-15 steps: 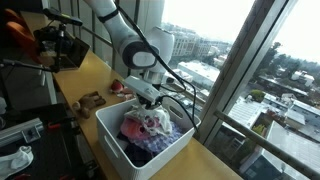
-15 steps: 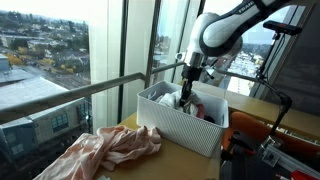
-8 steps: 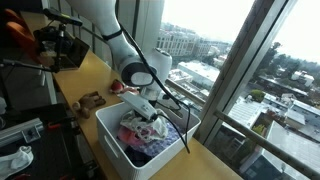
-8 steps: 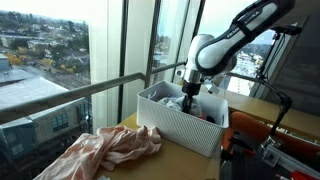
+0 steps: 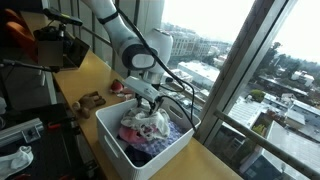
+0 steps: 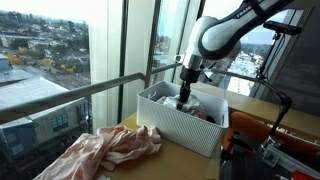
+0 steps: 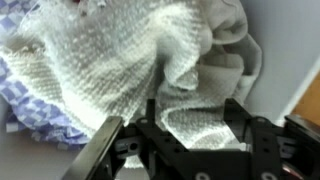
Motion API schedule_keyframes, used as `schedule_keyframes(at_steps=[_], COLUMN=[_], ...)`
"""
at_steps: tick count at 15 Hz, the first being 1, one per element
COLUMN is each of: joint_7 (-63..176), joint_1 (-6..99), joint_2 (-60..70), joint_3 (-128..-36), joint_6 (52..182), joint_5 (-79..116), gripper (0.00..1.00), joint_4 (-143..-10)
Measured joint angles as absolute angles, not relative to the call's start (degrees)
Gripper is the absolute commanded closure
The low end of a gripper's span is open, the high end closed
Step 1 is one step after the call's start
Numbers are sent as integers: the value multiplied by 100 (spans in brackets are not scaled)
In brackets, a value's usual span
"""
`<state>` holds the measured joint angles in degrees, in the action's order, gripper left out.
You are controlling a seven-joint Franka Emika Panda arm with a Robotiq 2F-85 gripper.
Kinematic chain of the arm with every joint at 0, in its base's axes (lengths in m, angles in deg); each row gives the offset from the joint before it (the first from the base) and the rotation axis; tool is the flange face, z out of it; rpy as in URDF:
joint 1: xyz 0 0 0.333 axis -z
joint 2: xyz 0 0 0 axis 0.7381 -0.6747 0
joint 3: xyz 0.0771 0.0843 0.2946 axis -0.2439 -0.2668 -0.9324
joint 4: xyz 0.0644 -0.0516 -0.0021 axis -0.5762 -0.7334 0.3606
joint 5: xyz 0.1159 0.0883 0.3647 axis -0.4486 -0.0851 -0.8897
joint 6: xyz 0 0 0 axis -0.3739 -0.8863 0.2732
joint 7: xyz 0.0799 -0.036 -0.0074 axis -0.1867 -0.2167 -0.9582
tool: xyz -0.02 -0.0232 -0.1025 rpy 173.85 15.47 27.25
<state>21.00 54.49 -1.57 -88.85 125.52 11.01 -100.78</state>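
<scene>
Change since half a second ago: my fingers have opened, and my hand point(image 5: 152, 100) is now just above the heap.

- Bench point(image 5: 85, 72): wooden, along the window, carries everything.
- Bin: white, open-topped; its walls keep the laundry piled.
- Pink garment point(image 6: 110, 148): sprawled on the bench beside the bin.
- White towel point(image 7: 130, 70): topmost in the bin, directly under my hand. Crumpled, no clear long axis; main fold runs diagonally in the wrist view.
- Checked purple cloth point(image 7: 28, 100): tucked beneath the towel.
- Hand: fingers spread, gripping nothing.
</scene>
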Motion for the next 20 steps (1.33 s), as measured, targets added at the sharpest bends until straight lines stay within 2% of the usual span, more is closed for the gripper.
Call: schedule_keyframes(at_steps=[8, 15, 20], joint_7=[2161, 2527, 2559], joint_1=[4806, 3978, 3832], joint_2=[1017, 567, -105], joint_3=[-9481, -10029, -10080], joint_6=[12545, 12549, 12551], joint_5=[1058, 1039, 1082], gripper=[0, 0, 0], joint_4=[-10471, -10867, -10923])
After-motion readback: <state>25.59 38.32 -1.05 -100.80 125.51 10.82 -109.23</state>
